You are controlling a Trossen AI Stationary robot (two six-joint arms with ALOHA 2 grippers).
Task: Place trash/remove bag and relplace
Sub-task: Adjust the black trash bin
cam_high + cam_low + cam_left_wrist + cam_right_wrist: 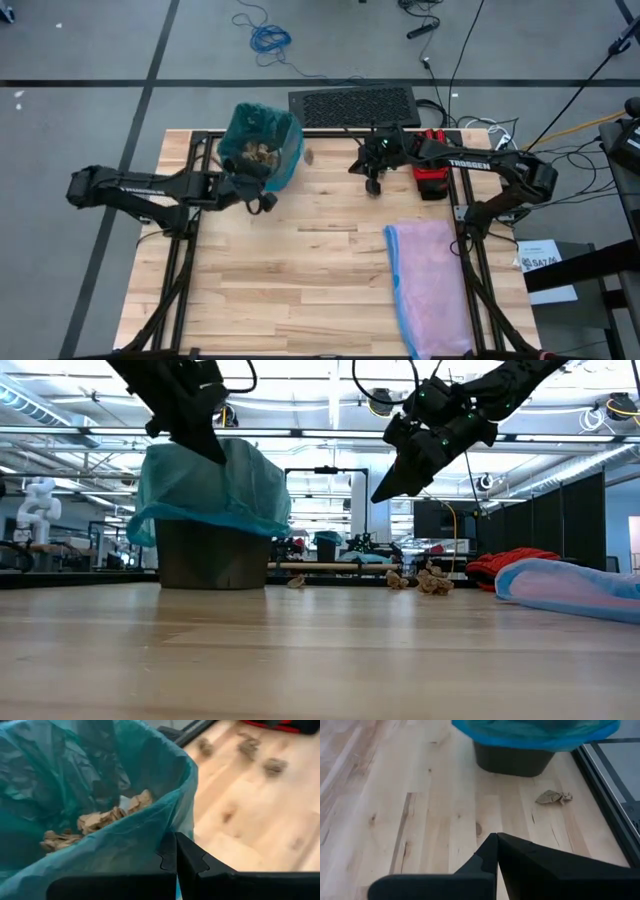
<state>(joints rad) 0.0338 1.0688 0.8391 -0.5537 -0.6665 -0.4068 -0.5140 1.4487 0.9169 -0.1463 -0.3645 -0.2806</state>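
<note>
My left hand (pixel 262 195) sits at the near rim of the bin, its fingers (pixel 187 857) pressed together on a fold of the bag (pixel 262 148). The bag is thin, translucent teal-green plastic, crinkled, lining a dark bin (pixel 210 555) at the far left of the tabletop (pixel 300 280), its edge draped over the bin's rim. Inside it I see crumpled brown paper wads (pixel 100 820) heaped at the bottom, with a pale scrap among them. My right hand (pixel 373 186) hangs above the tabletop to the right of the bin, fingers closed and holding nothing. One brown wad (pixel 553 796) lies on the wood just beside the bin; a few more wads (pixel 425 581) lie farther right, near a red object (pixel 432 175). A pale pink bag (pixel 428 285) with a blue edge lies flat at the tabletop's right side.
</note>
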